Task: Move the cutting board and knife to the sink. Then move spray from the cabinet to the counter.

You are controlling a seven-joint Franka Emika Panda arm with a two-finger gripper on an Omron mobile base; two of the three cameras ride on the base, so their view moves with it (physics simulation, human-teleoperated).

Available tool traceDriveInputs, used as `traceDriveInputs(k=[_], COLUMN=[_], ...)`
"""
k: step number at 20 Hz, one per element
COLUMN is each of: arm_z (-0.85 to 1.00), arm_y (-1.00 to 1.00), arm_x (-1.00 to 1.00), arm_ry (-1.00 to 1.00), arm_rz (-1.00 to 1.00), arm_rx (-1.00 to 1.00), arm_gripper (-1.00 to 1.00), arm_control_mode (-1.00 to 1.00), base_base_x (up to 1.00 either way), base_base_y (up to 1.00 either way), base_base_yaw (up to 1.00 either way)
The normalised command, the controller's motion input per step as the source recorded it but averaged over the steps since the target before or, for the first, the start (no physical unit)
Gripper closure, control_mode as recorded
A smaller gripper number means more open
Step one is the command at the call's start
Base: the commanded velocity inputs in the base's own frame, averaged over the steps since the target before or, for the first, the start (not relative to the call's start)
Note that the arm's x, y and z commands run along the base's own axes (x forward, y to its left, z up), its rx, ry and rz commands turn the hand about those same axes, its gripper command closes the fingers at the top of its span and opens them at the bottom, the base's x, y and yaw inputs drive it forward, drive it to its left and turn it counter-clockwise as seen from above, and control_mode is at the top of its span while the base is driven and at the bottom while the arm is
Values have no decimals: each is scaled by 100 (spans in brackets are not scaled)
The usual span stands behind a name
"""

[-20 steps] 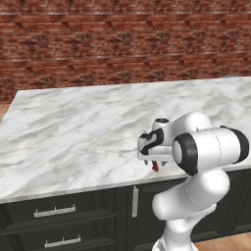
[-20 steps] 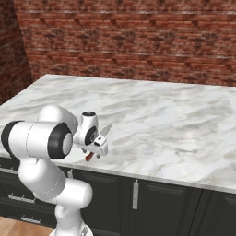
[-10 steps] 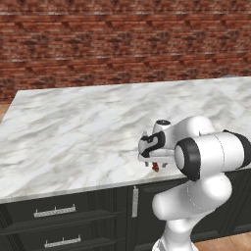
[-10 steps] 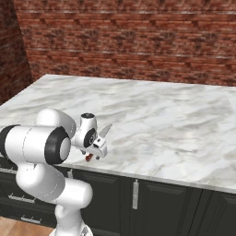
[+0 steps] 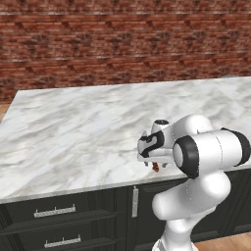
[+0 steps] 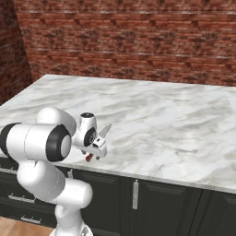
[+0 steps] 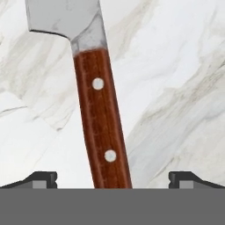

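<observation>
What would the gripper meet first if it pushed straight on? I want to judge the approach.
Probably the knife: its brown handle lies between the open gripper fingertips, on the counter.

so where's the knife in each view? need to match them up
Left base view: knife, only a reddish bit of handle under the hand, near the counter's front edge.
Right base view: grey blade tip sticking up beside the hand, red handle end below, same front edge.
Hand view: wooden riveted handle running up the centre between the open fingers, blade at top.
Shared landmark: the white marble counter.

bare counter point(image 5: 73, 132) all round, knife point(image 7: 99, 114) between fingers point(image 7: 41, 179)
</observation>
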Motion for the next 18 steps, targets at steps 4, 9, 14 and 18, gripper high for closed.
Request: traceDriveInputs(k=[4,9,14,18], arm_z=[-61,-36,0,0], arm_y=[0,0,0,0], arm_x=[-25,-8,0,0], arm_ry=[5,3,0,0], arm_rz=[0,0,0,0], arm_rx=[-3,-2,0,0], arm_gripper=[-100,100,100,100], arm_control_mode=[-100,-100,-100,-100], base_base_x=[0,0,0,0], base_base_y=[0,0,0,0], base_base_yaw=[0,0,0,0])
